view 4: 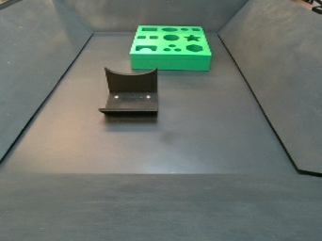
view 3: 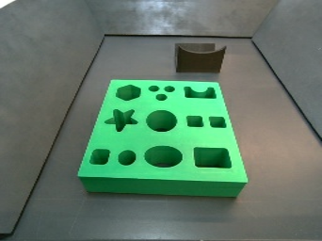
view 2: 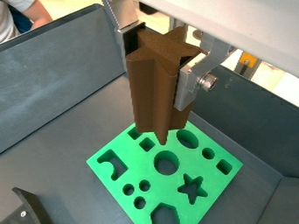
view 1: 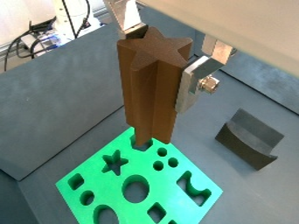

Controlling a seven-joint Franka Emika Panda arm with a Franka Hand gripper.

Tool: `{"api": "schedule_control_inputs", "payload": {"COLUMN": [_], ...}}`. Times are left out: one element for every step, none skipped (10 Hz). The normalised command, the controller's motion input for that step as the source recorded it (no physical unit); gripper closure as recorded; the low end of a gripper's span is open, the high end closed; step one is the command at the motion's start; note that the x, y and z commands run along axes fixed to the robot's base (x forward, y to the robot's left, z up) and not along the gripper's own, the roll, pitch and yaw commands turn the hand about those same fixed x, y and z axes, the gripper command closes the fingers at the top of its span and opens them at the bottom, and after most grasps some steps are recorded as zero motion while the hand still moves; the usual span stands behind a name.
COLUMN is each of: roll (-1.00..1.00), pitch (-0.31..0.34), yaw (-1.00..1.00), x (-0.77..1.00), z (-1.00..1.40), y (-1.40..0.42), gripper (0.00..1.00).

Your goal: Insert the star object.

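My gripper [view 1: 162,66] is shut on the star object [view 1: 149,87], a tall brown ridged peg held upright. Both show in both wrist views (gripper [view 2: 158,66], star object [view 2: 155,87]). One silver finger [view 1: 193,83] presses its side; the other is mostly hidden behind it. The peg's lower end hangs above one edge of the green block [view 1: 93,175], away from the star hole [view 1: 114,162]. That hole also shows in a wrist view [view 2: 193,185] and in both side views [view 3: 120,120] [view 4: 191,39]. The gripper and peg are out of both side views.
The green block [view 3: 161,184] [view 4: 172,61] has several holes of other shapes. A dark fixture with a curved notch [view 3: 199,58] [view 4: 130,94] stands apart from the block and shows in a wrist view [view 1: 249,138]. Grey sloping walls surround the floor.
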Motion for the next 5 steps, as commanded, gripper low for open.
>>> {"api": "schedule_control_inputs", "payload": {"roll": [0.32, 0.34, 0.21, 0.11, 0.07], "pitch": [0.050, 0.000, 0.000, -0.010, -0.074], "yaw": [-0.28, -0.60, -0.67, -0.78, -0.85], "x": [-0.21, -0.11, 0.00, 0.00, 0.00], "z": [-0.19, -0.47, -0.78, -0.97, -0.97], "y": [-0.16, -0.23, -0.35, -0.36, -0.29], "gripper": [1.00, 1.00, 1.00, 1.00, 1.00]}}
